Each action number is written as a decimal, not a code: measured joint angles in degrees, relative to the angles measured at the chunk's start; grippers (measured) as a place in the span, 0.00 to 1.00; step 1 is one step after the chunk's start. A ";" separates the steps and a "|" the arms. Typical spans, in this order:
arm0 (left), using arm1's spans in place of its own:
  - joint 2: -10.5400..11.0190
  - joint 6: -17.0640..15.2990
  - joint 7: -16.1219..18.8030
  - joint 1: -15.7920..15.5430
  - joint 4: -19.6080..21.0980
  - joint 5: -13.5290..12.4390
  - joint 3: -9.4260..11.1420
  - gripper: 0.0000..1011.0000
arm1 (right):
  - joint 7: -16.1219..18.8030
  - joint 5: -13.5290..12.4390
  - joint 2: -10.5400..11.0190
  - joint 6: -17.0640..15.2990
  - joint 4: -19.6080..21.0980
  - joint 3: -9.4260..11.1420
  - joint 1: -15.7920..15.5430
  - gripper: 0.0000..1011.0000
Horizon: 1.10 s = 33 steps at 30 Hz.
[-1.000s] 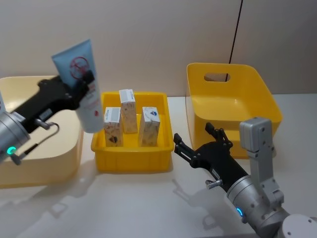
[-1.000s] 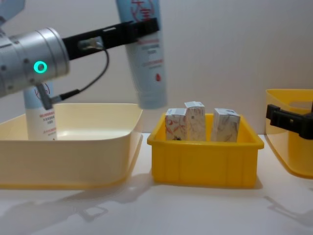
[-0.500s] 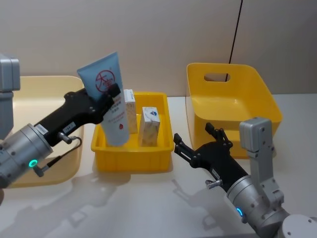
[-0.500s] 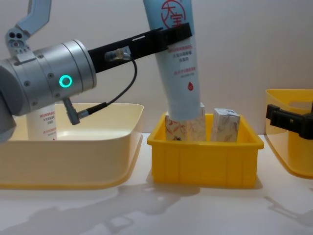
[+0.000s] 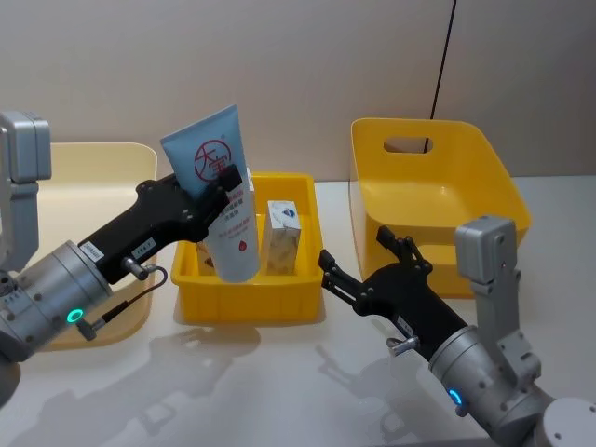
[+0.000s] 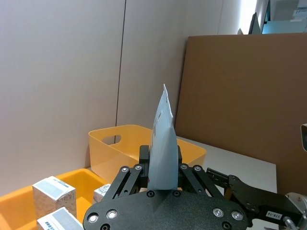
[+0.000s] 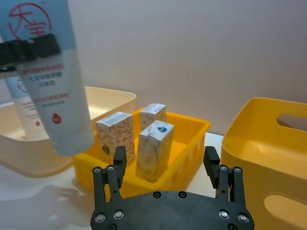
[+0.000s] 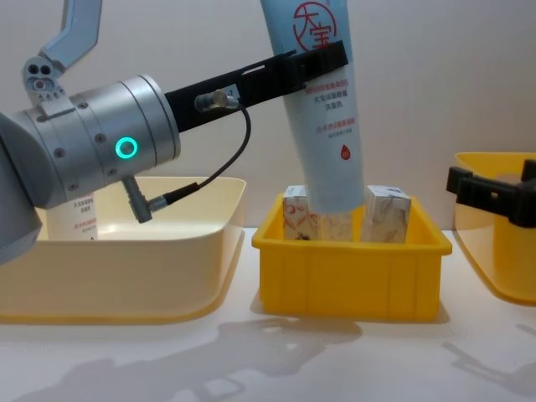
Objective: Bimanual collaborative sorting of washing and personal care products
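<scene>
Presently: tube (image 5: 233, 242) clamped across its blue upper part by left gripper (image 5: 223, 183), crimped end up, tilted, lower end hanging over tray (image 5: 247, 305) near cartons (image 5: 282, 237); contact with cartons not discernible. Right gripper (image 5: 354, 253) spread wide and empty, low beside tray's right end, in front of yellow bin (image 5: 438, 177). Second tube (image 8: 71, 226) standing in cream bin (image 5: 84, 147).

Judged step: hand-over of tube to right gripper; final destination not evident.

1. Raise tube slightly before crossing tray's right wall, to clear carton tops.
2. Bring whitish lower part between right gripper's open fingers, centred, not pressed against one finger.
3. Turn tube's broad face toward finger pads; soft walls likely to buckle or slip if pinched edge-on.
4. Close right gripper below left gripper's hold, with a clear gap between the two.
5. Confirm a firm hold before opening left gripper; early release likely to drop tube onto cartons and topple them.
6. Withdraw left gripper upward and toward cream bin, away from tray.
</scene>
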<state>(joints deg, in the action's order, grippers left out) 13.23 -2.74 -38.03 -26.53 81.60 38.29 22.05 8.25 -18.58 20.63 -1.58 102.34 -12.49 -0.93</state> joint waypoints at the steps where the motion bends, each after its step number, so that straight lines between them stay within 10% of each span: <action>1: -0.01 0.02 -0.02 0.01 0.01 0.01 0.02 0.25 | 0.41 -0.21 0.08 0.00 0.08 0.02 0.00 0.99; 21: -0.18 0.17 -0.31 0.19 0.09 0.24 0.35 0.25 | 12.20 -6.87 3.49 -2.64 2.57 -1.82 3.11 0.99; 33: -0.23 0.19 -0.37 0.24 0.09 0.28 0.42 0.25 | 12.61 -5.71 3.08 -6.30 1.65 -5.67 7.48 0.99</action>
<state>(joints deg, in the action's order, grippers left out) 13.00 -2.55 -38.40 -26.30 81.69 38.57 22.46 20.86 -24.29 23.71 -7.88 103.99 -18.16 6.55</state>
